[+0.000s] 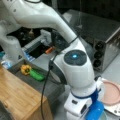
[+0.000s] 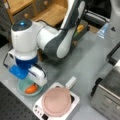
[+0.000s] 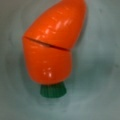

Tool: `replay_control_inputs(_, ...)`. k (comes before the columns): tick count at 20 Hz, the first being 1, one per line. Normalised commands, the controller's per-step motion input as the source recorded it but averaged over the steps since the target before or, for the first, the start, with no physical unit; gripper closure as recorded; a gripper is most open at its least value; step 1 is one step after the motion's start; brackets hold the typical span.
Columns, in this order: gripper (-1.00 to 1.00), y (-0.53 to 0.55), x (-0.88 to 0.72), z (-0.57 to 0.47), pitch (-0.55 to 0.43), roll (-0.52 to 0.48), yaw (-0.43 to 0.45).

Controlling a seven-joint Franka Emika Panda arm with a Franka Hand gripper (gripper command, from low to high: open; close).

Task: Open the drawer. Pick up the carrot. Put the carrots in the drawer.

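Observation:
The carrot (image 3: 52, 45) fills the wrist view: stubby and orange, with a seam across its middle and a green stub (image 3: 53, 90) at its lower end. It lies in a pale teal bowl (image 3: 100, 75). In a front view my gripper (image 2: 35, 81) points straight down into that bowl (image 2: 22, 87), right above the carrot (image 2: 31, 88). No finger shows in the wrist view. The drawer (image 1: 50, 86) stands pulled out of the wooden-topped cabinet (image 1: 17, 95), a dark-grey shallow box. No carrot is seen in it.
A round yellow item (image 1: 25, 69) and a long green vegetable (image 1: 37, 75) lie in the drawer. A pink plate (image 2: 56, 101) sits on a white base beside the bowl. The silver toaster oven (image 1: 105, 37) stands at a front view's right. My arm spans the table's middle.

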Motion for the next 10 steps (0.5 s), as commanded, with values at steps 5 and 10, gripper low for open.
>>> replay_control_inputs(5, -1.0, -0.1, 0.12, -0.1, -0.036, 0.014, 0.089)
replay_control_inputs(10, -1.0, -0.07, 0.06, -0.08, -0.035, 0.008, 0.077)
